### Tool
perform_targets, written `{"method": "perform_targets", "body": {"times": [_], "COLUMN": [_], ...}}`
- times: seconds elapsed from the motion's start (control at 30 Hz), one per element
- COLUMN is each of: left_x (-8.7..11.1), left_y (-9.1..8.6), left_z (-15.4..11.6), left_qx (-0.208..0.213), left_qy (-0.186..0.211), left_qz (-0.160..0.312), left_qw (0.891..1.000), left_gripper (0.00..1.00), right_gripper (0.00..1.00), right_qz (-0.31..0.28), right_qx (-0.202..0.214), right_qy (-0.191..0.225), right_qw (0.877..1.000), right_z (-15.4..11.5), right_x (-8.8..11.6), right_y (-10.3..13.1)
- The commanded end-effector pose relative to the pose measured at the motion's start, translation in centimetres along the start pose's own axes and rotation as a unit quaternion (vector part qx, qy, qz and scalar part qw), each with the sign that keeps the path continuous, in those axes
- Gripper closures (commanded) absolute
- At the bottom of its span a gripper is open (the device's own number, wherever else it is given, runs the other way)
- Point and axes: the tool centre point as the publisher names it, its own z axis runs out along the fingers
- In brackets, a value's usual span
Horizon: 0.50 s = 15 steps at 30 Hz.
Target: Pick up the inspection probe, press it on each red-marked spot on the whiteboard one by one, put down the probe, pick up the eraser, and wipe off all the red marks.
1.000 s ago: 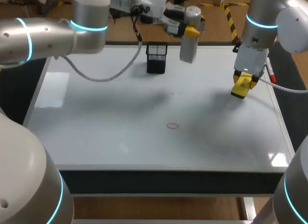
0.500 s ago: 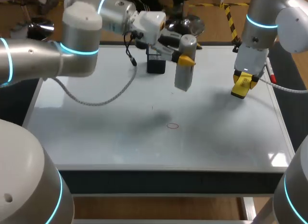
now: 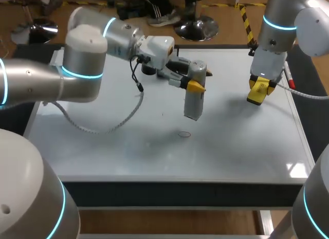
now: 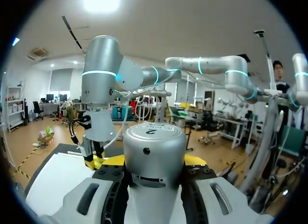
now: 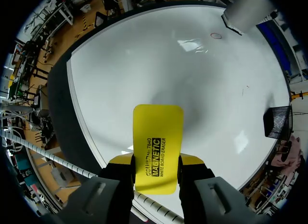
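The left gripper point(image 3: 195, 86) is clamped on the probe point(image 3: 193, 100), one finger on either side of its grey barrel. It holds the probe over the middle of the whiteboard point(image 3: 103, 146), with the lower end just far of the only red mark point(image 3: 184, 134) found and apparently not yet touching the board. The right gripper point(image 5: 156, 160) is closed on the yellow eraser point(image 5: 158, 132), held over the far right part of the board. Assessment: the probe pick-up is done and the eraser is already in hand, while pressing the mark, putting the probe down and wiping the mark off are all left to do.
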Motion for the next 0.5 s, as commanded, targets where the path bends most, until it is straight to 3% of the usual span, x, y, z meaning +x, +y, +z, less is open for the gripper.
{"method": "perform_targets", "body": {"times": [0.03,0.5], "left_x": [0.3,1.9], "left_y": [1.1,4.0], "left_z": [0.1,0.3], "left_qx": [0.005,0.004], "left_qy": [0.006,0.02], "left_qz": [-0.002,-0.009], "left_qw": [1.0,1.0], "left_gripper": [1.0,1.0], "right_gripper": [1.0,1.0], "right_qz": [-0.001,-0.001], "right_qx": [0.001,0.001], "right_qy": [0.001,0.001], "right_qw": [1.0,1.0], "right_z": [-0.1,-0.1], "right_x": [0.0,0.0], "right_y": [-0.1,-0.1]}}
